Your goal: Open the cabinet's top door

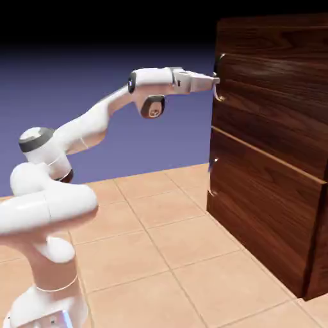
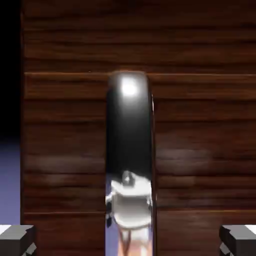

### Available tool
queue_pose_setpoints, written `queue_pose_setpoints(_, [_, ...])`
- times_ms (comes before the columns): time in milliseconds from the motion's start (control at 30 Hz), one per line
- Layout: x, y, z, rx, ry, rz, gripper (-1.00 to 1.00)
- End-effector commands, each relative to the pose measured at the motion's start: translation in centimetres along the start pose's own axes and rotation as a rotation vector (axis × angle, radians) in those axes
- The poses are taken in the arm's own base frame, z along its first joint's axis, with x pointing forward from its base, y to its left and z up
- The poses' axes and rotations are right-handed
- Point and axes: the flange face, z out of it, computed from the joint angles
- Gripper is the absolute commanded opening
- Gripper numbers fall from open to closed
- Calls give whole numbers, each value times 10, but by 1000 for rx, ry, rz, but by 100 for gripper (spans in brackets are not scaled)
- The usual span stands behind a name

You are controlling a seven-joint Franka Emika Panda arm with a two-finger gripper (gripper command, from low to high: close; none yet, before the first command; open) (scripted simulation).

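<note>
Grey fingertips (image 2: 17, 241): spread wide, one in each bottom corner of the hand view, with dark wood showing between each of them and the handle; nothing is pinched.
Gripper (image 2: 128, 241): open, its tips at the upper handle in the exterior view, pointing toward the cabinet front.
Upper handle (image 2: 129, 140): shiny curved metal, dark in its upper part with a bright spot near the top; in the hand view it runs down the middle, into the space between the two tips, bearing a warped pale reflection low down.
Top door (image 1: 275, 96): dark brown, streaky wood directly ahead of the gripper, carrying that handle near its edge; it looks closed.
Arm (image 1: 83, 128): white, reaching back from the gripper and down to the base at the lower left of the exterior view; its last stretch is nearly level.
Lower handle (image 1: 213, 176): slim silver curve, below the gripper.
Lower door (image 1: 262, 211): the same dark grain, below the gripper and under the top door, with a lighter line along its upper edge.
Cabinet (image 1: 314, 285): tall and boxy, upright on the floor beyond the tips.
Floor (image 1: 138, 256): peach tiles with pale joints, well below the gripper.
Backdrop (image 1: 77, 83): blue-violet behind the arm, fading to black above.
</note>
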Motion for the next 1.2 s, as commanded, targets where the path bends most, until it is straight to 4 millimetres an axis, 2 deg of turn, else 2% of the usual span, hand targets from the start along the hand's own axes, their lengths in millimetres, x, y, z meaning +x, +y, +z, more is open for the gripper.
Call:
queue_pose_setpoints(0, [0,0,0,0,0,0,-100])
queue_pose_setpoints(33, [0,0,0,0,0,0,-100])
queue_pose_setpoints(300, [21,21,-76,114,-114,0,-100])
queue_pose_setpoints(533, [48,48,-142,219,-219,0,-100])
queue_pose_setpoints(700, [74,74,-188,301,-301,0,-100])
queue_pose_setpoints(900, [113,113,-244,410,-410,0,-100])
queue_pose_setpoints(1167, [157,157,-288,516,-516,0,-100])
